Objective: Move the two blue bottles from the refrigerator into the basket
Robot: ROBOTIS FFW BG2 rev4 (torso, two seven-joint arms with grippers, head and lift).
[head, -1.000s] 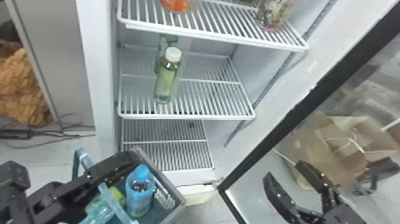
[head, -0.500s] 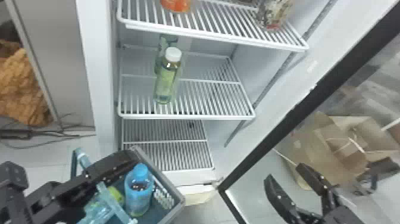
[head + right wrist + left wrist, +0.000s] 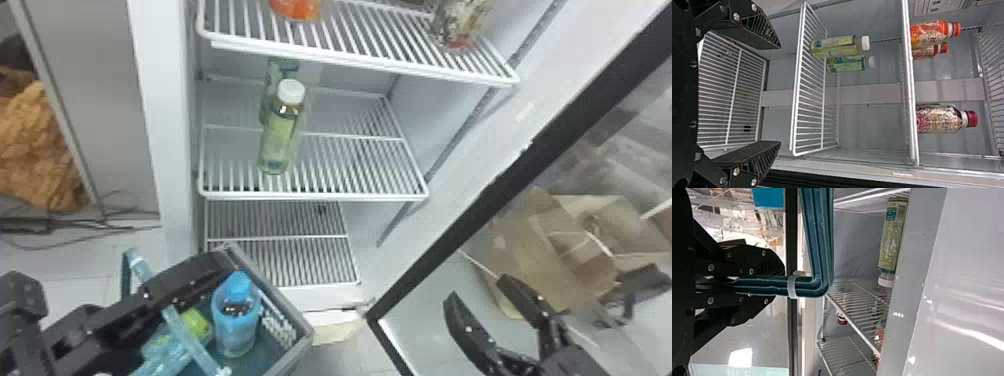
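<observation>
Left gripper (image 3: 197, 277) clamps the basket's handle; one blue bottle (image 3: 235, 317) stands inside the basket (image 3: 275, 290)

The left gripper's black fingers press together on a teal plastic handle (image 3: 820, 260), which passes between them and bends beyond their tips; just beside those fingers, towards the robot's right, the clear blue plastic bottle with a blue cap stands upright in the grey plastic basket with a teal inside; also near the gripper, under the handle, lies a pale blue object with a yellow-green patch (image 3: 195, 322), partly covered, and whether it is the second blue bottle cannot be told.

The right gripper (image 3: 479, 291) is empty, its two black fingers spread wide apart, well apart from the basket; in its wrist view, the white wire shelves of the refrigerator (image 3: 167, 125) lie ahead of its fingertips.

Farther from both grippers, two green bottles with white caps stand on the middle shelf (image 3: 320, 196), one (image 3: 280, 137) nearer and one (image 3: 275, 75) behind; on the shelf above them are two orange bottles (image 3: 928, 31) and a patterned bottle with a dark red cap (image 3: 938, 119); beyond the right gripper, past the black-framed glass door (image 3: 450, 245), sits an open brown cardboard box (image 3: 565, 250).
</observation>
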